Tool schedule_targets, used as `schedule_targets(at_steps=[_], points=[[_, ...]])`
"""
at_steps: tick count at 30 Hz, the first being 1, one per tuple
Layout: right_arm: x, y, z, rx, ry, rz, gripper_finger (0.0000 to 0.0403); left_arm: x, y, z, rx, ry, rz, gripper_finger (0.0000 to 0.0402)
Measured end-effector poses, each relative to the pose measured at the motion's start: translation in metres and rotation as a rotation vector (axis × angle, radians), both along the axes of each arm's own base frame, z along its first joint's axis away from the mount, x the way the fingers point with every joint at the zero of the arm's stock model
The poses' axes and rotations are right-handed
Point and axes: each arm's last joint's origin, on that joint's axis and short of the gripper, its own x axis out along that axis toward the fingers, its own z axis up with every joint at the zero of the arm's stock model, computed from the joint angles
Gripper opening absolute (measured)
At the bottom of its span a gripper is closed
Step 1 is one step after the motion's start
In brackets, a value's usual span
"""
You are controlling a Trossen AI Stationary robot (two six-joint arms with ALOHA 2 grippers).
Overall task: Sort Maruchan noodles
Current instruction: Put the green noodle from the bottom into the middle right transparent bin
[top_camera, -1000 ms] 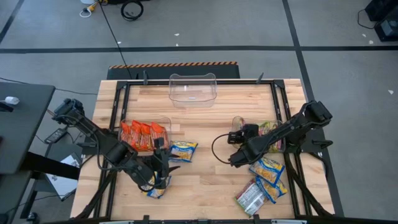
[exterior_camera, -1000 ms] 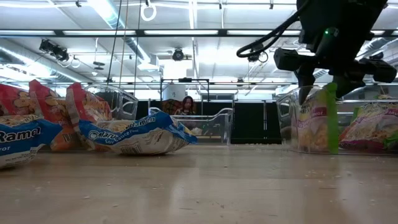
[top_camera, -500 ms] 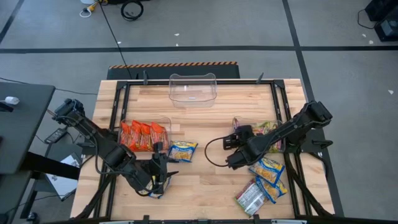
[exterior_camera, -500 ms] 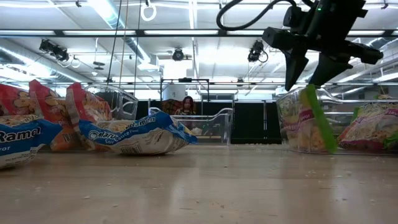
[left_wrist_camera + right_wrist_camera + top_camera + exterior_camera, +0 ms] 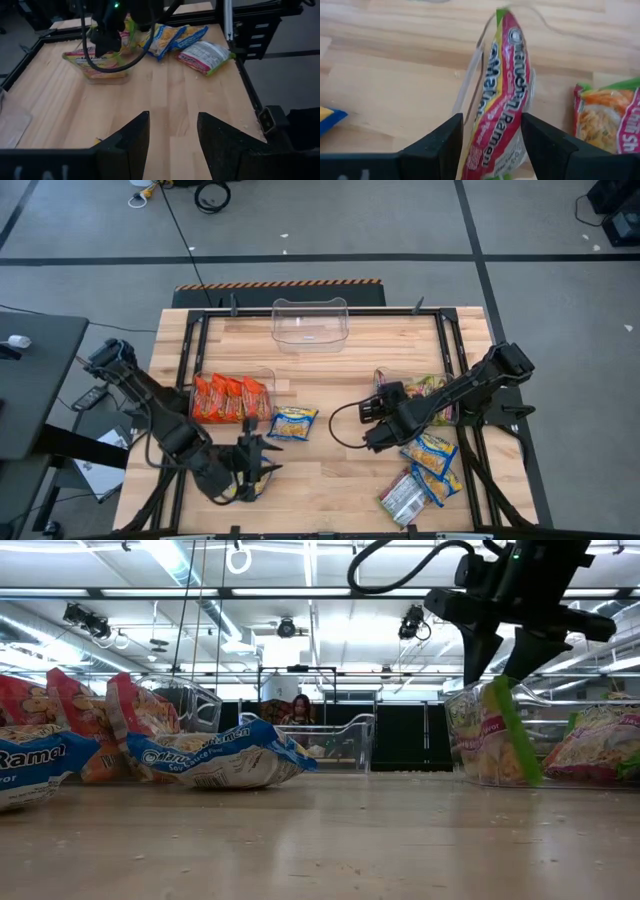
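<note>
The right gripper [image 5: 502, 648] has let go and lifted, fingers apart, above the pink-and-green packet [image 5: 501, 95] now standing edge-up in the right bin [image 5: 456, 730], so that packet looks sorted; left gripper [image 5: 170, 145] hangs open.

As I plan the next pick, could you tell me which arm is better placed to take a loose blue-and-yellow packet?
Probably the left: its open gripper hovers right over a blue-and-yellow packet. The right gripper, open, is at the clear bin beside a green-and-pink packet.
</note>
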Motion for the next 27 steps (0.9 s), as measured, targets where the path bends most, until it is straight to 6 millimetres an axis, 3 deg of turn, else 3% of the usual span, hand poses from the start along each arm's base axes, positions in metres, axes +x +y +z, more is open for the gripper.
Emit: schedule_targets(at_steps=[7,27], points=[[0.006,0.003,-0.004,0.038,-0.023,0.058,0.0203,-0.002,-0.014,-0.008,0.018,-0.008,0.003,0.0169],[0.007,0.005,0.001,0.050,0.028,0.167,0.0203,0.002,-0.013,-0.013,0.031,0.010,0.014,0.0169]])
